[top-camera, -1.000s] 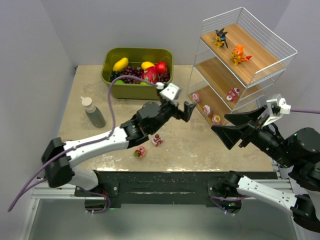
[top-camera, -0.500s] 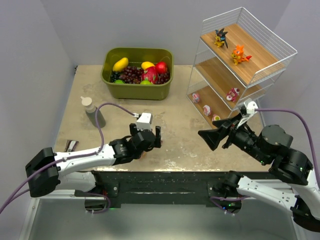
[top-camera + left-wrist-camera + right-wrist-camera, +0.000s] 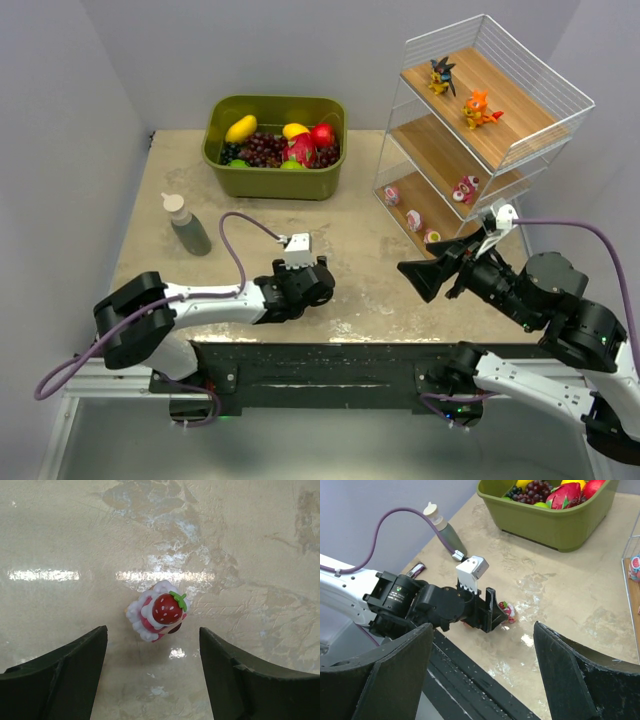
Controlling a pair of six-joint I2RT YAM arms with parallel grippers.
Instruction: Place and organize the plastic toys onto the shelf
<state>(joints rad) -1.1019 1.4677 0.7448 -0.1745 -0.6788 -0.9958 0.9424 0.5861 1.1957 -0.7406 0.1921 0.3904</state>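
Note:
A strawberry-topped pink and white toy [image 3: 159, 611] lies on the table just ahead of my left gripper [image 3: 152, 647], which is open, low over the table, with a finger on each side. The toy also shows in the right wrist view [image 3: 508, 611]; in the top view the left gripper [image 3: 312, 284] hides it. My right gripper [image 3: 438, 268] is open and empty, in the air in front of the shelf [image 3: 512, 102]. The shelf holds a black spiky toy [image 3: 441, 75], an orange one [image 3: 477, 108], a pink one [image 3: 465, 187] and three rounded ones [image 3: 414, 220] on the bottom tier.
An olive-green bin [image 3: 275, 178] of fruit stands at the back. A grey bottle [image 3: 186, 225] stands at the left. The table's black front edge [image 3: 340, 350] is near the left gripper. A small dark object [image 3: 415, 570] lies near the bottle.
My left arm has swung back from mid-table and come down near the front edge, its open fingers now either side of the strawberry toy. My right gripper moved left, then held still.

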